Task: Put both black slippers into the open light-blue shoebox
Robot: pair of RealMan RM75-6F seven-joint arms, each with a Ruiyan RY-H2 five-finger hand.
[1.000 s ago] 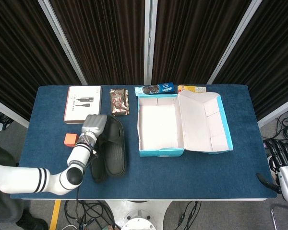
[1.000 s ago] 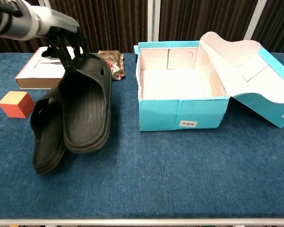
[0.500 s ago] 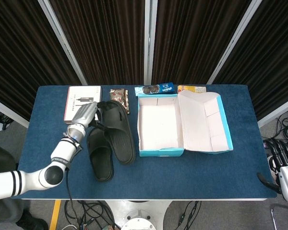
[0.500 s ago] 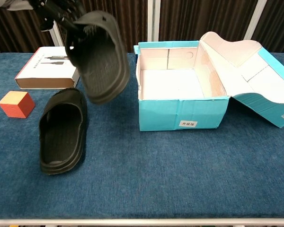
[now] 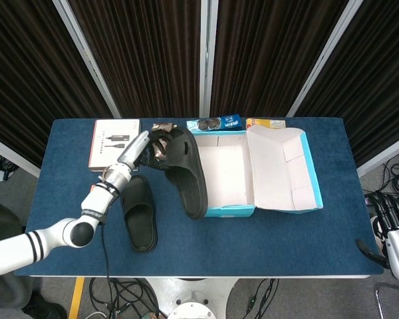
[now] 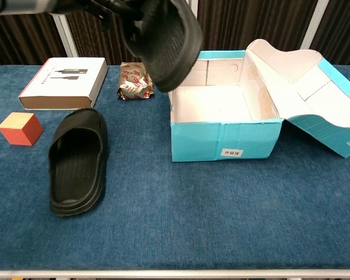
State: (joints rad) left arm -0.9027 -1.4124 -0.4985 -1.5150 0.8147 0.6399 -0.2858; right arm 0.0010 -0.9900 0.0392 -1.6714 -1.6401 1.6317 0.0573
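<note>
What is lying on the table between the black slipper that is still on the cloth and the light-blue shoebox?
Nothing: in the chest view, only bare blue tablecloth separates the black rubber slipper on the table from the open light-blue cardboard shoebox.

In the chest view the left hand [image 6: 114,6] is cut off by the top edge, so its fingers on the raised slipper [image 6: 163,41] barely show. From the head view that slipper covers the shoebox [image 5: 219,211]'s left wall and most of the snack packet [image 5: 161,126]. The right hand [image 5: 394,222] is clipped at the frame's right edge, its fingers possibly slack.
</note>
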